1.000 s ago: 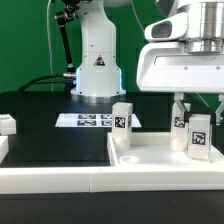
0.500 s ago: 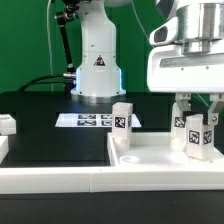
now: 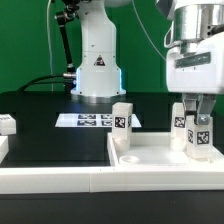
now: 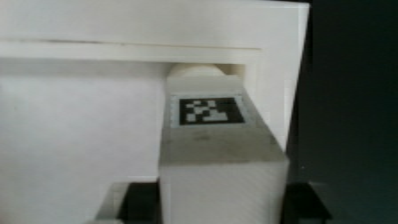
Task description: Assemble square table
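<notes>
In the exterior view, the square tabletop (image 3: 165,160), a smooth white plastic tray with a raised rim, lies on the matte black counter (image 3: 50,125). 4 small white block legs show, each with a black-and-white square tag. 1 leg (image 3: 122,118) stands upright on the tabletop's far corner toward the exterior view's left. Another leg (image 3: 201,135) stands on the tabletop toward the exterior view's right, and the tool (image 3: 197,106) comes down over it with its fingers on either side, pinching it. A third leg (image 3: 7,124) stands on the tabletop just left of the held leg, and a fourth lies on the counter well apart from the tabletop. The marker board (image 3: 92,120), flat and printed, lies beyond the tabletop.

In the wrist view, the held leg (image 4: 217,150) is a smooth white rectangular block with 1 tag, meeting the tabletop's (image 4: 89,110) flat surface near its rim.
</notes>
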Controlling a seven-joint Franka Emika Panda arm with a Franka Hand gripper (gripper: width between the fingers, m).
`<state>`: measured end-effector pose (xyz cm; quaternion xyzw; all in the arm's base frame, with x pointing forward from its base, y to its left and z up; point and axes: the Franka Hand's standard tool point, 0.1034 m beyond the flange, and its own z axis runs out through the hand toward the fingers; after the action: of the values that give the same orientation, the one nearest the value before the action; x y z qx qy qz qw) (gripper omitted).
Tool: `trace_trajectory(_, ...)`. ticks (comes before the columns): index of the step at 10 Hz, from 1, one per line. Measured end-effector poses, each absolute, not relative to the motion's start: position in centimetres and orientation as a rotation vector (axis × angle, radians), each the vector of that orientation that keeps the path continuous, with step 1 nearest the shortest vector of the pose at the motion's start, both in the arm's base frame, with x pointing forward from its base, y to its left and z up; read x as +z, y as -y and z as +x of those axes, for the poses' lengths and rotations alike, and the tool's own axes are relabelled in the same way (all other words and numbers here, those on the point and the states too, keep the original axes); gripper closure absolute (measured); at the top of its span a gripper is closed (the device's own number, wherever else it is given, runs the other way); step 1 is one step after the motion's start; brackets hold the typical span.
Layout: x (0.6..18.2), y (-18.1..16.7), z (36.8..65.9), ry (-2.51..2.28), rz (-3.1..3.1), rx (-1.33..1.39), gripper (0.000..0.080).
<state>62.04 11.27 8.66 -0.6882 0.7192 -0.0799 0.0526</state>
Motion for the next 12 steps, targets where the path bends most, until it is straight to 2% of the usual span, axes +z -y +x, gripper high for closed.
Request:
trace_trajectory(6,8.65,-11.40,61.96,-2.254,-2.013,-0.223,0.0491)
trace_trajectory(8,8.80,-11.33,62.05,-2.133,-2.167,-0.216,0.0215)
trace_trajectory(9,8.87,-11.57,62.10,-2.028,-2.273,-0.224,0.0165)
trace_trajectory(12,9.08,-11.76,62.59,-1.732,-2.489,-0.300,0.0152)
